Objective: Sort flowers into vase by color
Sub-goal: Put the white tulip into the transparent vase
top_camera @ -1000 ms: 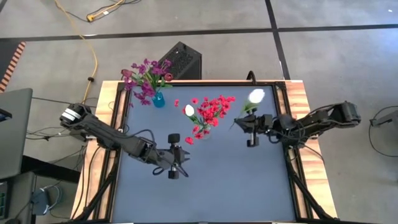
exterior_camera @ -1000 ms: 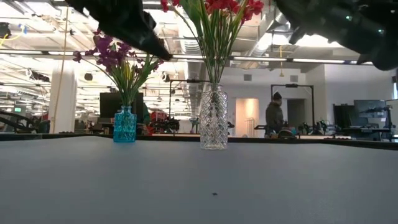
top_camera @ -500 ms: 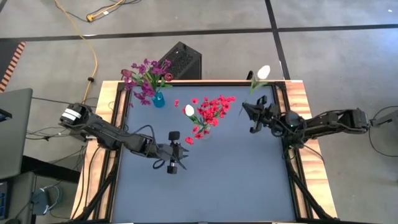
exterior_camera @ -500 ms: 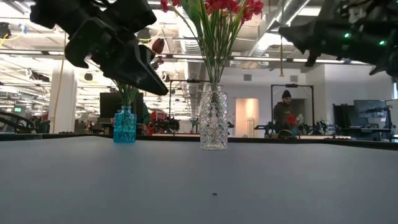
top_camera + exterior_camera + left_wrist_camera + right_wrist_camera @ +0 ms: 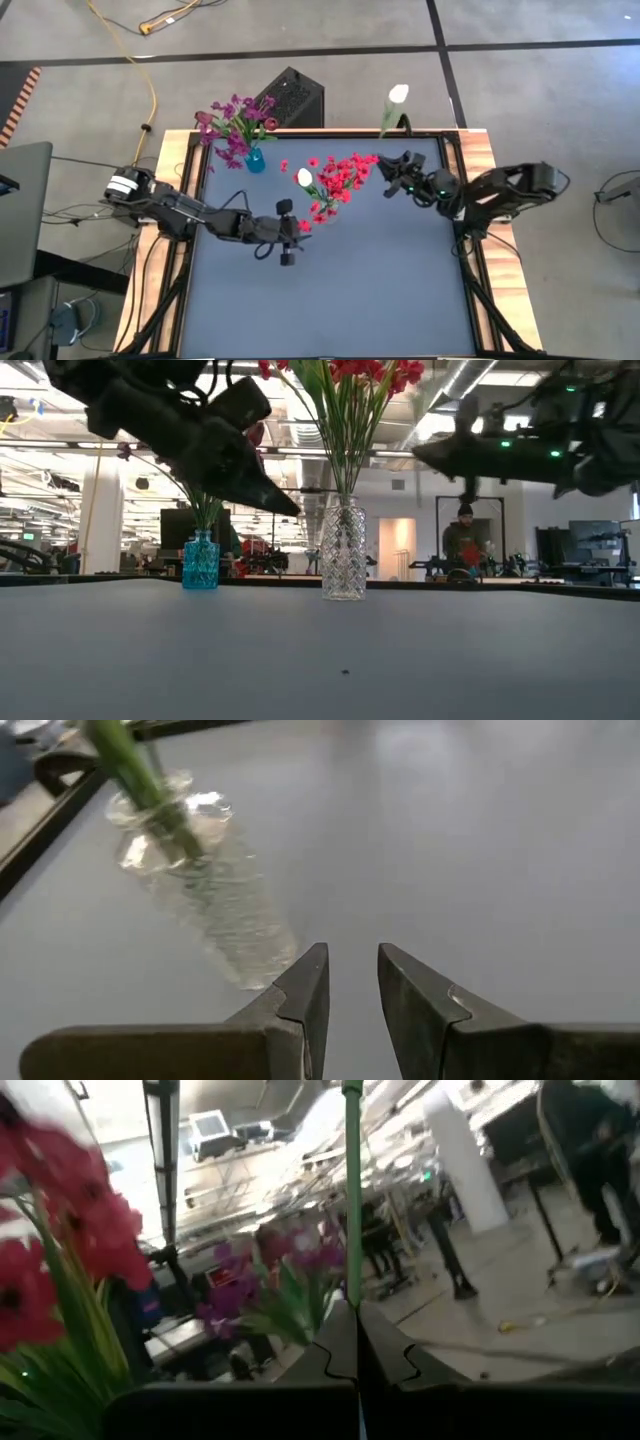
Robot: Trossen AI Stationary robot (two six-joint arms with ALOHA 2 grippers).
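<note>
Right gripper (image 5: pixel 384 167) is clamped on the stem of a white flower (image 5: pixel 398 95), fingers pressed together on the thin green stem (image 5: pixel 352 1190). The bloom hangs out past the far table edge; the gripper sits near the far right part of the table (image 5: pixel 330 300), well above it. The stem runs straight up out of the jaws in the wrist view.

Left gripper (image 5: pixel 289 232) hovers empty just beside the clear vase (image 5: pixel 343 550), jaws a little apart, nothing between them.

Clear vase holds the red flowers (image 5: pixel 340 178) plus one white bloom (image 5: pixel 304 177). Blue vase (image 5: pixel 200 560) at the far left holds the purple flowers (image 5: pixel 232 125).

Handling, judged:
- Flower looks light; the stem seems thin and fairly stiff, likely plastic over wire.
- A hold low on the stem leaves a long lever, so the bloom may sway on fast moves.
- The smooth stem could twist or slip in a narrow pinch.
- Best hold is on bare stem below the leaves, never on the petals, which look soft and would crush.
- The vase necks are narrow and already crowded, so the stem end needs to enter near upright.
- The clear vase looks tall and tippable if nudged.
</note>
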